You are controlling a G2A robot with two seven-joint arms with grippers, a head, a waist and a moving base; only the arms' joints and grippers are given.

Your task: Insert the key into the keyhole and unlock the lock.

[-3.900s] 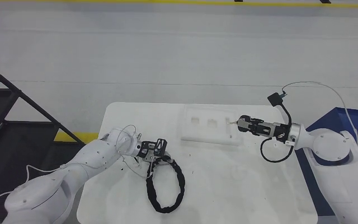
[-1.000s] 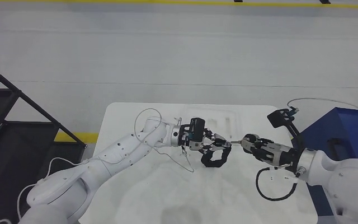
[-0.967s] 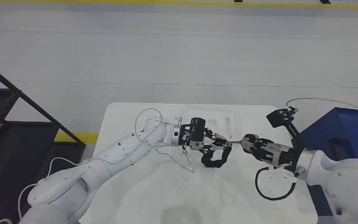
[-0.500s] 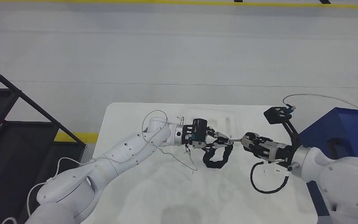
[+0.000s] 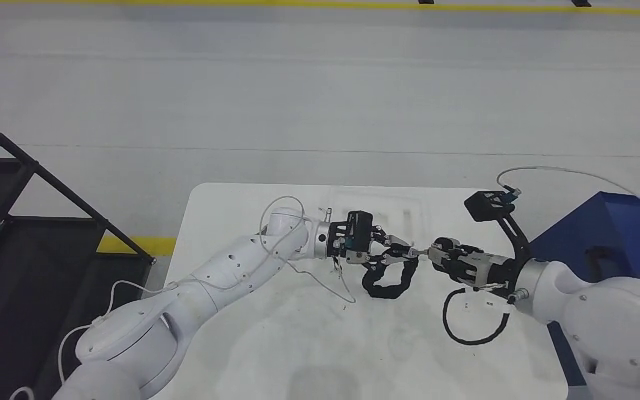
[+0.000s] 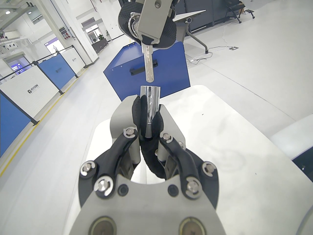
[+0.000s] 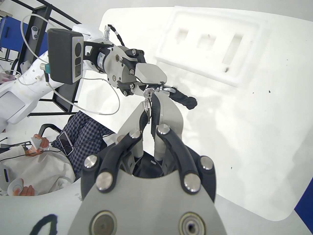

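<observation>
My left gripper (image 6: 146, 110) is shut on the lock, a chrome cylinder (image 6: 149, 101) with a black cable (image 5: 390, 283) that hangs in a loop below it, above the table's middle. In the left wrist view the keyhole end faces the silver key (image 6: 148, 67). My right gripper (image 7: 149, 107) is shut on the key's head, with the key ring (image 7: 147, 106) between its fingers. The key's tip stands a small gap short of the cylinder's end, nearly in line with it. From above, the left gripper (image 5: 388, 247) and the right gripper (image 5: 432, 251) meet nose to nose.
A white foam tray (image 5: 385, 205) with three recesses lies at the table's far side, behind the grippers. A blue box (image 5: 590, 240) stands beyond the table's right edge. Black racking (image 5: 40, 190) stands at the left. The white table (image 5: 300, 350) is bare in front.
The left arm has carried the lock from the table's left to the middle. The right gripper came from the foam tray and brought the key close to the cylinder.
</observation>
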